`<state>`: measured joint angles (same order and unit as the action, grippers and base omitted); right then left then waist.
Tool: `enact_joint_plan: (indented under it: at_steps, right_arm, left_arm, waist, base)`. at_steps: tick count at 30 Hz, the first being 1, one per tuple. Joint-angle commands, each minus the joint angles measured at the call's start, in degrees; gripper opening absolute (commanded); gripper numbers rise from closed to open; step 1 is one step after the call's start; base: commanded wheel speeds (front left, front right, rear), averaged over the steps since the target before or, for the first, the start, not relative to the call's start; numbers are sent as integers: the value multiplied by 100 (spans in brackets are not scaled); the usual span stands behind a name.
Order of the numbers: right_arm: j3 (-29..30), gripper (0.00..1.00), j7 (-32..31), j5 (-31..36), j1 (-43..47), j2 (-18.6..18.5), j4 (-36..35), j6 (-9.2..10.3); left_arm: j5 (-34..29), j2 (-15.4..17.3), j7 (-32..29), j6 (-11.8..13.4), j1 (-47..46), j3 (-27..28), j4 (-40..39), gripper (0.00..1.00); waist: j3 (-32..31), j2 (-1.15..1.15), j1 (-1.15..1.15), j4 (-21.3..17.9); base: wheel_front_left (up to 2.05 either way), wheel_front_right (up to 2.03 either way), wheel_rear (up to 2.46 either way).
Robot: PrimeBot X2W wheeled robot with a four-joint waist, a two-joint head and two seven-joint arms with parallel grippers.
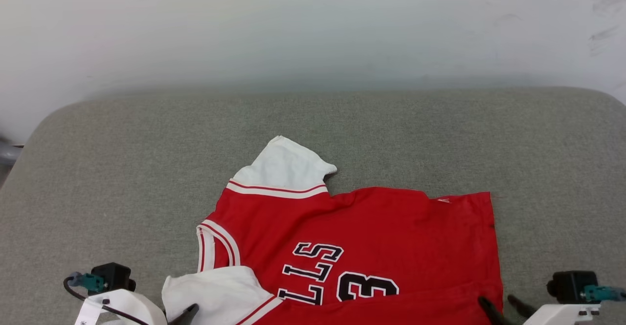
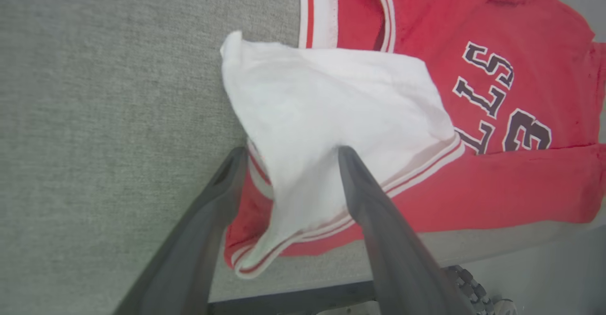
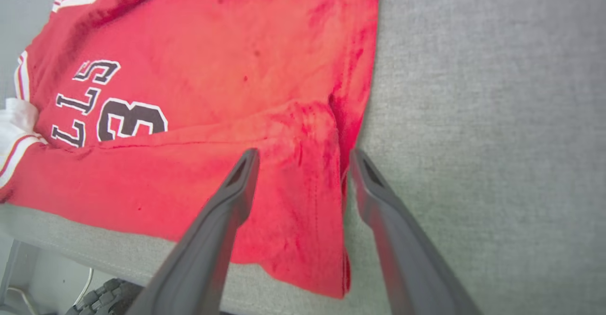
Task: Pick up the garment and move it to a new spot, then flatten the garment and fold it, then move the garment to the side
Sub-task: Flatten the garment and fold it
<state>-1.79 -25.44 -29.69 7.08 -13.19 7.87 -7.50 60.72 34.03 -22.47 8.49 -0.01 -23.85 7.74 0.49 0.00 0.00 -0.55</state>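
Observation:
The garment [image 1: 362, 227], a red jersey with white sleeves and black lettering, lies on the grey padded surface [image 1: 122, 178] near its front edge. Its near long side is folded up over the lower part of the letters. The near white sleeve [image 2: 331, 106] lies folded onto the chest. My left gripper [image 2: 291, 151] is open, its fingers straddling that sleeve's lower part; in the head view one left fingertip [image 1: 188, 310] shows beside the sleeve. My right gripper [image 3: 304, 153] is open too, fingers either side of the folded hem corner [image 3: 307, 201], and sits at the garment's lower right [image 1: 496, 299].
The padded surface's front edge [image 2: 473, 248] runs just below the garment, with floor and a black wheel [image 3: 94, 298] beneath it. A white wall [image 1: 313, 32] stands behind. Bare grey padding spreads to the left, right and far side of the garment.

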Motion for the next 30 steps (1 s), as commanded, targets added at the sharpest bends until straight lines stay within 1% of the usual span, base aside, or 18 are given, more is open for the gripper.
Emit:
enact_joint_plan:
  at_steps: [1, 4, 6, 8, 11, 12, 16, 20, 24, 27, 28, 30]
  right_arm:
    - [12, 100, 382, 119, -45, 46, -113, 4]
    - [98, 100, 946, 365, -114, 135, -250, 4]
    - [185, 100, 1314, 576, -158, 203, -351, 4]
    - [256, 100, 1610, 759, -190, 292, -459, 4]
    - [404, 100, 1910, 1047, -248, 420, -631, 4]
    - [449, 100, 1971, 1128, -272, 459, -704, 4]
    - [590, 100, 2004, 1398, -371, 616, -1114, 4]
    - [677, 100, 1906, 1565, -491, 769, -1574, 4]
    - [687, 100, 1888, 1716, -720, 840, -1956, 4]
    - [655, 100, 1890, 1754, -920, 893, -2193, 4]
    - [655, 100, 1890, 1754, -920, 893, -2193, 4]
    - [626, 100, 1923, 1798, -1054, 919, -2313, 4]
  left_arm:
    - [-106, 26, 81, -27, -114, -12, -4, 100]
    - [-347, 75, 286, -13, -265, -23, -45, 100]
    - [-525, 107, 459, 39, -345, -11, -71, 100]
    - [-697, 131, 643, 26, -437, -14, -95, 100]
    - [-981, 118, 1005, 73, -592, 11, -152, 100]
    - [-1080, 101, 1147, 123, -654, 35, -155, 100]
    - [-1424, 13, 1651, 224, -933, 87, -179, 100]
    - [-1632, -87, 2076, 191, -1297, 153, -67, 100]
    - [-1738, -144, 2267, 70, -1765, 184, 30, 100]
    - [-1761, -143, 2257, -69, -2216, 192, 174, 100]
    - [-1761, -143, 2257, -69, -2216, 192, 174, 100]
    - [-1726, -124, 2141, -193, -2511, 173, 292, 100]
  waist:
    - [-36, 0, 0, -15]
    - [-64, 0, 0, -36]
    - [-79, 0, 0, -51]
    - [-87, 0, 0, -70]
    - [-81, 0, 0, -102]
    - [-72, 0, 0, -107]
    - [94, 0, 0, -131]
    - [414, 0, 0, -198]
    - [879, 0, 0, -314]
    - [1240, 0, 0, -424]
    - [1240, 0, 0, -424]
    - [1461, 0, 0, -522]
  base:
    - [0, 0, 0]
    - [0, 0, 0]
    - [0, 0, 0]
    - [0, 0, 0]
    - [0, 0, 0]
    - [0, 0, 0]
    - [0, 0, 0]
    - [0, 0, 0]
    - [0, 0, 0]
    - [0, 0, 0]
    - [0, 0, 0]
    - [0, 0, 0]
